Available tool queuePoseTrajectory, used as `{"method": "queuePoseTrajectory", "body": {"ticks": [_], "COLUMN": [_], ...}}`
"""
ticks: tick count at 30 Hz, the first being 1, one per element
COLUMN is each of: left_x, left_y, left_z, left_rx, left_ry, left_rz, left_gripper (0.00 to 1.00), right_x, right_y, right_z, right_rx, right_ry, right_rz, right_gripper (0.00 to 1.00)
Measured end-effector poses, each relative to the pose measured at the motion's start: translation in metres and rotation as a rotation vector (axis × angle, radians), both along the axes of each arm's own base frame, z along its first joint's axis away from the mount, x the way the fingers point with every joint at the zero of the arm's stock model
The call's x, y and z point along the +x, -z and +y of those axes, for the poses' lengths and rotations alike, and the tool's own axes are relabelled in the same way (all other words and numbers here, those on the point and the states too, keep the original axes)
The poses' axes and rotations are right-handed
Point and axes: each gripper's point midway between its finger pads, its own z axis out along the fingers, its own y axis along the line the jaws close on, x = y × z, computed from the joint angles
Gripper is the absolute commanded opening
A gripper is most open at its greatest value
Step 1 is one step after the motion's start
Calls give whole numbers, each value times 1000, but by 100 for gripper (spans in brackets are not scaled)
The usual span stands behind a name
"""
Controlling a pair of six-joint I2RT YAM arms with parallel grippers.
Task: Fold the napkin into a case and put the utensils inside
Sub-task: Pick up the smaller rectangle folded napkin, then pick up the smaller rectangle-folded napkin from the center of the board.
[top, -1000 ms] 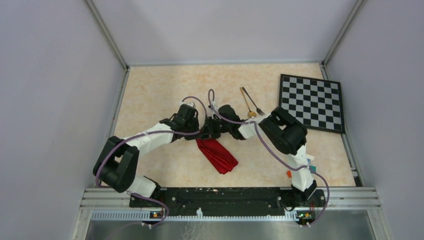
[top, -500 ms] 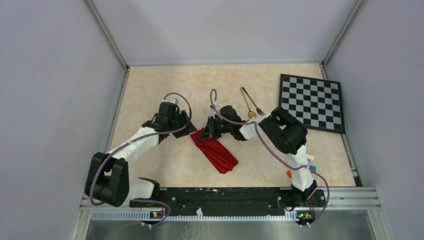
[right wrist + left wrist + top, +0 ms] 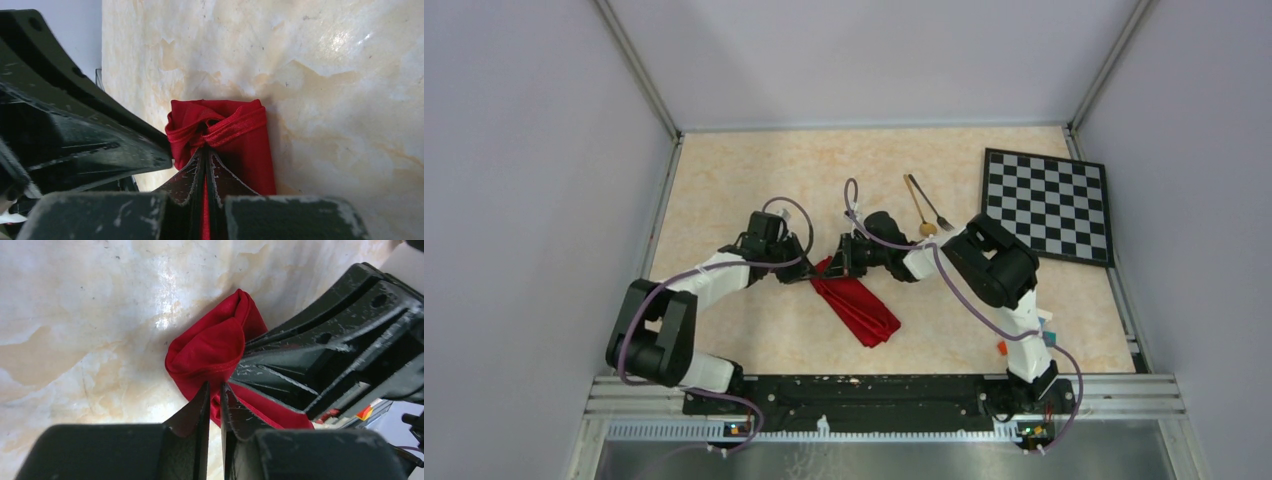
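**Napkin end gripped at both sides; pocket not yet open**

The napkin (image 3: pixel 856 305) lies on the table (image 3: pixel 744 180) as a narrow folded strip. It runs diagonally from the centre toward the near right. Its far-left end is bunched into a rounded lump, and the right wrist view shows a stitched hem across it.

The right gripper (image 3: pixel 205 152) has its jaws together, clamped on that hem, with red cloth showing in the slit between them. The left gripper (image 3: pixel 213 387) sits just beside it at the same end. Its jaws are almost together with a thin gap, and the tips touch the cloth edge. Whether it holds a layer cannot be told from these views. The two grippers are crowded close to one another.

The spoon (image 3: pixel 917 208) and fork (image 3: pixel 936 212) lie side by side beyond the right arm, well apart from the napkin and near the checkered board (image 3: pixel 1049 205). Neither is in the cloth.

Assessment: the step in hand appears to be forming or opening the mouth of the case.
- The left gripper should take the top layer only, while the right pins the layers beneath.
- Any pull should be short and gentle, so the strip neither unfolds nor drags across the table.

Risks noted:
- The grippers may knock together, given the crowding.
- A pinch through every layer would leave no pocket.
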Motion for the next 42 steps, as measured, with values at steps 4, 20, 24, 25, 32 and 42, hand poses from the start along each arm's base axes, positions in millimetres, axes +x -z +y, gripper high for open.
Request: {"method": "queuePoseTrajectory", "body": {"ticks": [4,20,24,25,32,42], "left_x": [0,-3,-7,-7,-11,-79], "left_y": [19,19,2,-5,-46,8], "left_z": [-3,2,5,5,4,-5], "left_rx": [9,52,56,53,-1,-167], "left_ry": [5,17,35,38,42,20], "left_rz": [46,54,12,-4,-95,156], "left_gripper": [14,35,50,52,56,53], "right_x": [-1,-8,-16,-20,-37,-72], "right_y": [0,-50,-60,-60,-59,-50], "right_z": [1,-22,-39,-45,-66,-53], "right_rx": [-1,-74,-102,-113,-231,-426], "right_ry": [-3,-43,-77,-84,-138,-282], "right_rz": [1,-90,-195,-222,-445,-769], "right_gripper": [0,40,49,50,57,58]}}
